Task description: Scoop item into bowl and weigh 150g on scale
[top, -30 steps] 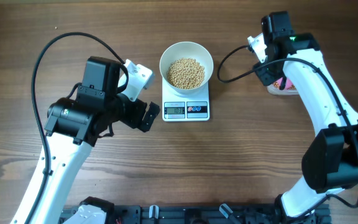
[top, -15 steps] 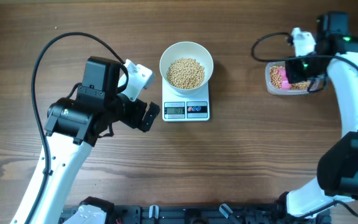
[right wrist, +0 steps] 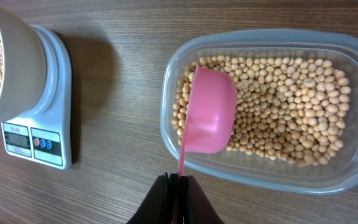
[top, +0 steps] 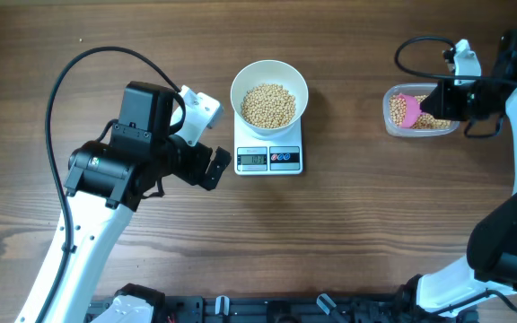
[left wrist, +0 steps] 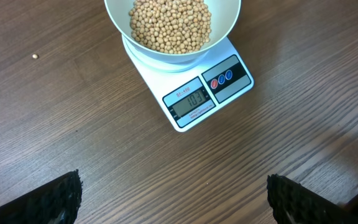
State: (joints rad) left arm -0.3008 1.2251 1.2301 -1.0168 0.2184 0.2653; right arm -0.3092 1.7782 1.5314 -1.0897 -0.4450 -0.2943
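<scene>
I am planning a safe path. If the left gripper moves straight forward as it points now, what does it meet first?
Probably the scale, near its display end; nothing shows between it and the left gripper. Height is unclear; it might pass over.

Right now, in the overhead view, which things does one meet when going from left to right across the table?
left end effector → white bowl → pink scoop → right end effector

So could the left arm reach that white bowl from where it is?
Probably yes. The left tool stands open just left of the scale, with only table between it and the bowl.
</scene>
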